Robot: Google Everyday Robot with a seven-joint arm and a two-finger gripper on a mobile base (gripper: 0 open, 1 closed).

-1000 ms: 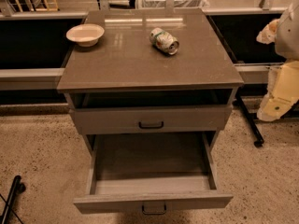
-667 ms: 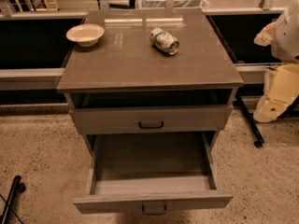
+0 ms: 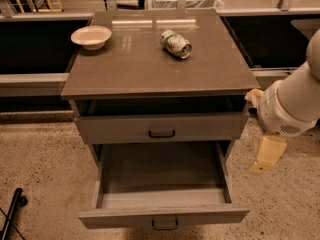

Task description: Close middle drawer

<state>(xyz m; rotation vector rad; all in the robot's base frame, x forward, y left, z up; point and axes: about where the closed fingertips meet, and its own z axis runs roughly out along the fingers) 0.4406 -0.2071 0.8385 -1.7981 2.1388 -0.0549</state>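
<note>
Right of the pulled-out middle drawer (image 3: 162, 186) hangs the end effector (image 3: 267, 154).

No writing can be read anywhere, not even on the can (image 3: 176, 43).

White rounded arm casing (image 3: 300, 91), small vent grille (image 3: 289, 129), cream-tan gripper (image 3: 261, 131) at far right

Speckled beige floor (image 3: 45, 159), grey ledge (image 3: 30, 78) behind — dim
</note>
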